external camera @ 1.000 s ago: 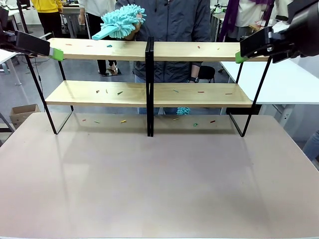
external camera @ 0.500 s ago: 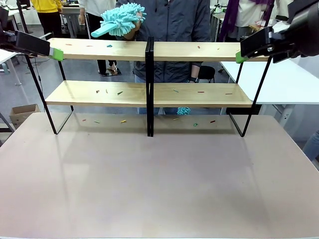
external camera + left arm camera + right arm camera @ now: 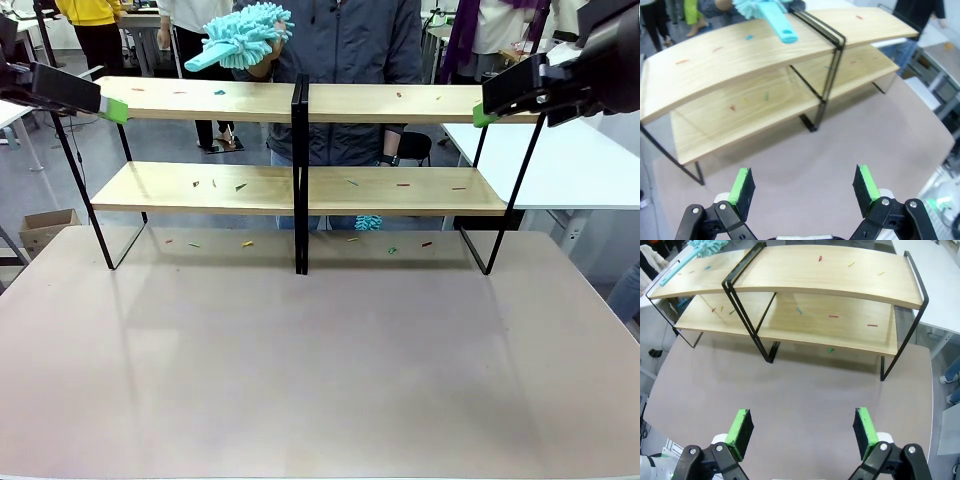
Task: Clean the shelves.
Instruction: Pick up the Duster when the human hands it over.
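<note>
The shelves (image 3: 270, 190) stand at the table's far side: two light-wood boards in a black frame, with small coloured scraps on both boards (image 3: 715, 55) (image 3: 850, 305). Behind them a person holds a turquoise fluffy duster (image 3: 245, 28) just above the top board's left half; its handle (image 3: 780, 25) points over that board. My left gripper (image 3: 805, 182) is open and empty, high off the shelves' left end, and its green pad (image 3: 113, 108) shows beside the top board. My right gripper (image 3: 802, 426) is open and empty too, with its pad (image 3: 483, 114) at the right end.
More scraps lie on the table (image 3: 320, 370) under the lower board. A second turquoise tuft (image 3: 368, 222) shows behind the shelves, below the lower board. A white table (image 3: 560, 160) stands to the right, a cardboard box (image 3: 45, 228) on the floor to the left.
The person has lifted the duster slightly higher above the top board. Both arms stay where they were.
</note>
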Robot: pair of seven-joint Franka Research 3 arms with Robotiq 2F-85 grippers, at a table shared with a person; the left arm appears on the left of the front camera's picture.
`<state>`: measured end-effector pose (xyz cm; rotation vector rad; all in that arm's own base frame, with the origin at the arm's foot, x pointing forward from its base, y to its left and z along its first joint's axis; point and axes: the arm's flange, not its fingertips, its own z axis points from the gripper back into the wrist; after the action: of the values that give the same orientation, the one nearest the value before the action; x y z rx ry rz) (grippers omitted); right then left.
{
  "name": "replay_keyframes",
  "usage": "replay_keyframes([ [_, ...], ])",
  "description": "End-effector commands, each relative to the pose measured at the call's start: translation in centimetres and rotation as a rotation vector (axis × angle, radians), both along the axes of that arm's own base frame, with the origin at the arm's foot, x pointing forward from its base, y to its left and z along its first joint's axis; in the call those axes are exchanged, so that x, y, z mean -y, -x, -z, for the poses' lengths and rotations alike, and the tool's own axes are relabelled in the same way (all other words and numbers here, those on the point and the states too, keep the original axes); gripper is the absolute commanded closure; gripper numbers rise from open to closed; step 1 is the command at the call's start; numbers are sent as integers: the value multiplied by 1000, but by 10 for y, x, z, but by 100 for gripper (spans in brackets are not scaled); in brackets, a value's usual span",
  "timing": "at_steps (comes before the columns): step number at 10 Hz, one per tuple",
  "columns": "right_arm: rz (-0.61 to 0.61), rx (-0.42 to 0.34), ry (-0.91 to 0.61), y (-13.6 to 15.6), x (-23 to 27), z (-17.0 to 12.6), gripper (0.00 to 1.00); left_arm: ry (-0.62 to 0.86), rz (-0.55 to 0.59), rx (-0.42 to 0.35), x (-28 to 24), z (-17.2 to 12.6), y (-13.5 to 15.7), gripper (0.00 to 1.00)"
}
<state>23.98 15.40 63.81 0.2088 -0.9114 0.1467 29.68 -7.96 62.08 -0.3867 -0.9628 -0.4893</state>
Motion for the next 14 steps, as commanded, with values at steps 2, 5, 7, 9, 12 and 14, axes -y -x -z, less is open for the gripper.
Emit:
replay_keyframes([
  [2,-3,-3,-3,0,-1,0,0,221,329,-379,-30,-21,-24,0],
  [5,-3,-3,-3,0,-1,0,0,628,646,-640,-59,2,-104,0],
  [7,-3,-3,-3,0,-1,0,0,834,562,-768,-69,11,-97,0],
  [9,-3,-3,-3,0,-1,0,0,762,654,-559,-74,13,-98,0],
  [12,-3,-3,-3,0,-1,0,0,905,333,-762,-39,9,-195,0],
  [14,-3,-3,-3,0,-1,0,0,981,278,-764,-22,5,-243,0],
])
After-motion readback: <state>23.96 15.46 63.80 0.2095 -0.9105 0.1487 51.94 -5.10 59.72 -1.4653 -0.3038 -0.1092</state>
